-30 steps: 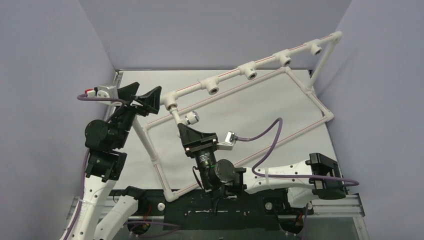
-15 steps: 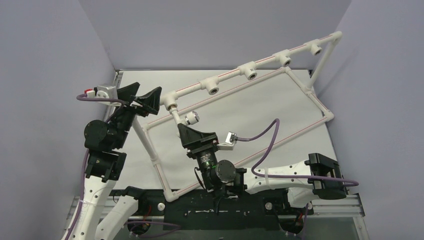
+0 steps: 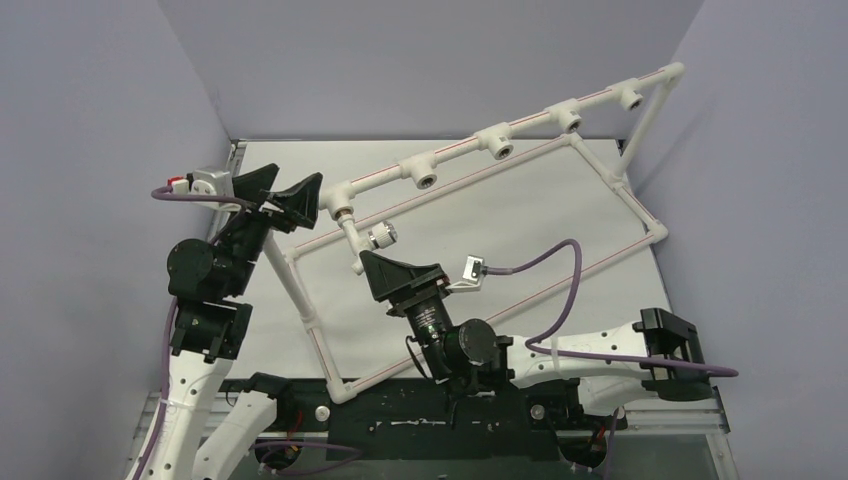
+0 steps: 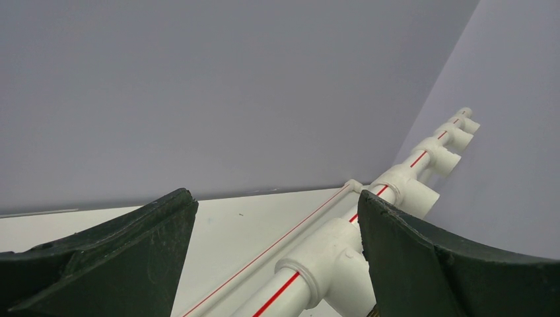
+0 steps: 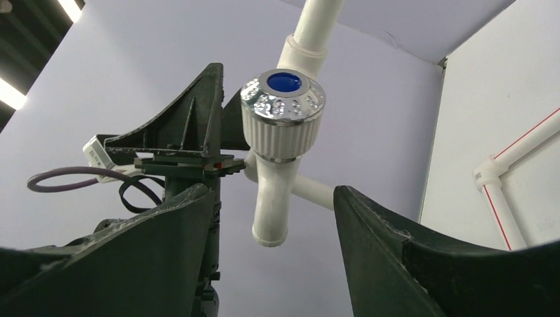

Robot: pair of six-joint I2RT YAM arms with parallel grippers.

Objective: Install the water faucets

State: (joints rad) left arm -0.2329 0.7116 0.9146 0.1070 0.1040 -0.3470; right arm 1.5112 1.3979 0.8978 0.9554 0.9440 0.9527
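A white water faucet (image 3: 362, 238) with a round silvery knob (image 3: 382, 237) hangs from the tee socket (image 3: 340, 205) at the left end of the pipe frame's upper rail. In the right wrist view the faucet (image 5: 272, 191) points its spout down, its blue-centred knob (image 5: 282, 99) above. My right gripper (image 3: 400, 266) (image 5: 274, 191) is open just below and in front of it, the spout in the gap and touching neither finger. My left gripper (image 3: 284, 192) (image 4: 276, 197) stands open beside the tee socket (image 4: 340, 254), holding nothing.
The white pipe frame (image 3: 640, 215) lies on the table with a raised upper rail (image 3: 460, 152) carrying several empty tee sockets (image 3: 498, 145). Purple walls close in the left, back and right sides. A purple cable (image 3: 545, 262) loops over the frame's near rail.
My right gripper has opened, let go of the faucet and drawn back slightly toward the near right. The faucet stays in the tee socket. The left arm has not moved.
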